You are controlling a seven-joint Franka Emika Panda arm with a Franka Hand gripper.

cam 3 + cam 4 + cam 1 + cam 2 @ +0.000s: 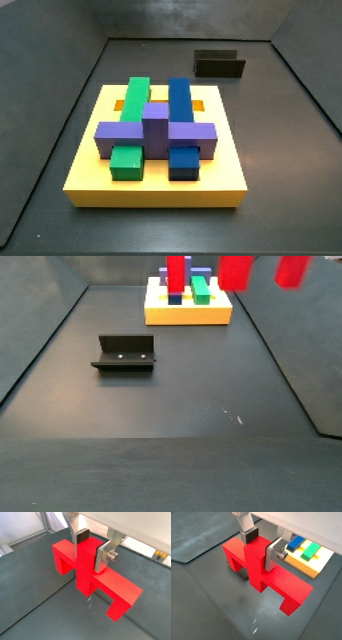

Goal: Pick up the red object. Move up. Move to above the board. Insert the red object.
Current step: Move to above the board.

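The board (94, 180) lies flat on the dark floor (160, 406), with green, blue and purple blocks on it, and the fixture (124, 353) stands well apart from it. The red object (93, 579) hangs clear above the floor, not yet over the board; in a side view only its legs show at the upper edge (238, 271). The gripper (263, 548) is clamped on its central stub, one finger plate on each side. The step seems to be the carry toward the board. It is better to keep the height, travel level, and stop only when the legs stand directly over the free recess.
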